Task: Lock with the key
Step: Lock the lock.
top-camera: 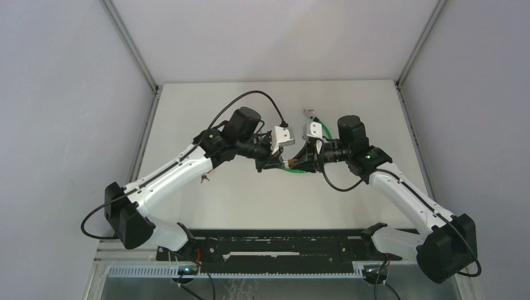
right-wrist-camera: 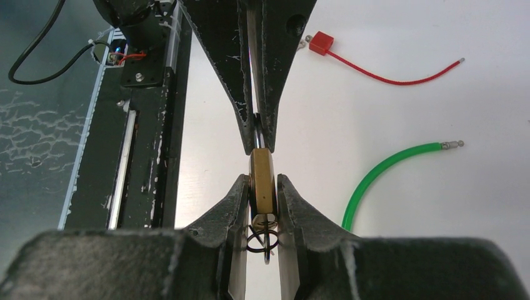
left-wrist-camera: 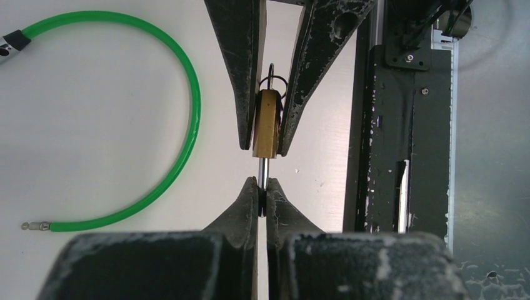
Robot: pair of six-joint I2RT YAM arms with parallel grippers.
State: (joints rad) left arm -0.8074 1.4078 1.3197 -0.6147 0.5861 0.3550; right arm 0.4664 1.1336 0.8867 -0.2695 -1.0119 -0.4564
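While both arms are folded inward to meet above the table (top-camera: 187,112), the brass padlock (left-wrist-camera: 267,122) is clamped by its body in the right gripper (right-wrist-camera: 263,187), and its steel shackle (left-wrist-camera: 264,170) is pinched in the narrowly closed left gripper (left-wrist-camera: 262,190). Shackle seating is judged to be in hand; next, a regrasp at the key ring (right-wrist-camera: 262,240) and a turn are called for.

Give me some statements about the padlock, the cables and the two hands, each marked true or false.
1. The right hand grips the brass padlock by its body. True.
2. The left hand is open. False: it is shut on the shackle.
3. The green cable lies on the table, apart from the padlock. True.
4. The red cable passes through the shackle. False: it lies apart on the table.
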